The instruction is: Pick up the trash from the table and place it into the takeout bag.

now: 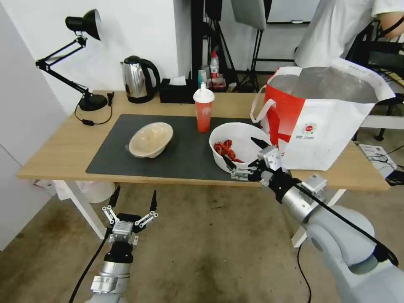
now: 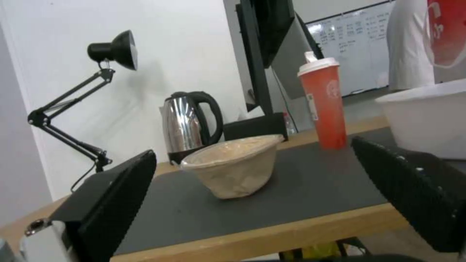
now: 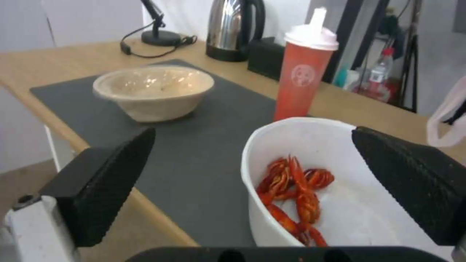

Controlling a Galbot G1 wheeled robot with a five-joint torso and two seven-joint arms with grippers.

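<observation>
Right gripper (image 1: 245, 156), its two black fingers spread wide, hovers at the near rim of the white plastic bowl (image 1: 244, 141), one finger reaching over the bowl's right side and the other low at its near wall; nothing is held yet. Inside the bowl lie red crayfish scraps (image 3: 293, 198). It sits on the right part of the dark grey mat (image 1: 176, 151), on the light-wood table (image 1: 54, 155), just left of the takeout bag (image 1: 332, 122), which stands open with its foil lining showing.

Left gripper (image 1: 131, 207) hangs below the table's near edge on the left, fingers also apart, idle.

A beige shallow bowl (image 1: 150, 139) rests on the mat's left half, and a red cup with white lid (image 1: 203, 110) stands upright farther back, between the bowls.

By its looks the white bowl is thin, light and smooth, so it may flex or slip if squeezed across its body. Its rim seems the firmest place to pinch, kept level so the scraps stay in.
</observation>
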